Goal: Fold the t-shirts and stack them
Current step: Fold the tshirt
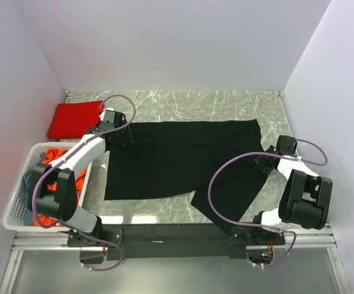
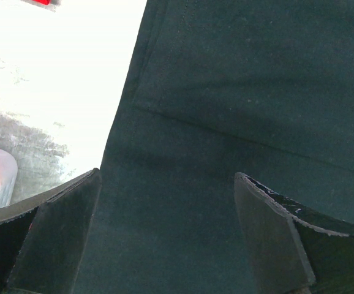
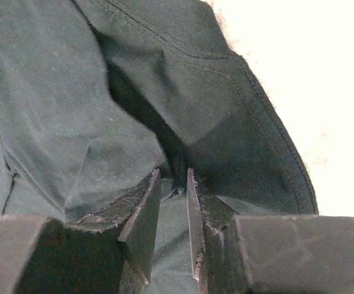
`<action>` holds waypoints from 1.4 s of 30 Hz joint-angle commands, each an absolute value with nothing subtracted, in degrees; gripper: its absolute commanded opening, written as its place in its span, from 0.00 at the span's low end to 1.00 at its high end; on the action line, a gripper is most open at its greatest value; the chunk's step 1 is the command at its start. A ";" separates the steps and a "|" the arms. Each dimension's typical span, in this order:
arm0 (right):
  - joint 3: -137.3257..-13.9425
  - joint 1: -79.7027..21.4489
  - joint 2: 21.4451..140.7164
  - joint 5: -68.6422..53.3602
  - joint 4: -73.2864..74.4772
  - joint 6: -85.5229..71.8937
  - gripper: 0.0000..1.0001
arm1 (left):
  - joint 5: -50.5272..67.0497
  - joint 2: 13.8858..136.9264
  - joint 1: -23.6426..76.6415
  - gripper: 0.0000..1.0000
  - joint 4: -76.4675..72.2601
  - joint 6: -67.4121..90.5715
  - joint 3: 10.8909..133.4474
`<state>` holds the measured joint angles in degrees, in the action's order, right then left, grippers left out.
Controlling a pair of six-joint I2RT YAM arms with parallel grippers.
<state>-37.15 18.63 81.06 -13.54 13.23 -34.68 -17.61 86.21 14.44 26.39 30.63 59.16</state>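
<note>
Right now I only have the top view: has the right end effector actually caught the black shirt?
Observer: Yes. On the right wrist camera, the right end effector has a raised fold of the black shirt pinched between nearly closed fingers.
Operator: Which part of it?
Observer: A stitched hem curves just beside the pinch, so it is close to an edge.
Operator: And the left one?
Observer: The left end effector is wide open above flat cloth and holds nothing.
</note>
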 commanded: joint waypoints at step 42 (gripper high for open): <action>-31.28 18.29 71.28 -11.17 19.86 -37.62 0.19 | -16.00 85.69 14.68 0.95 26.37 29.53 61.26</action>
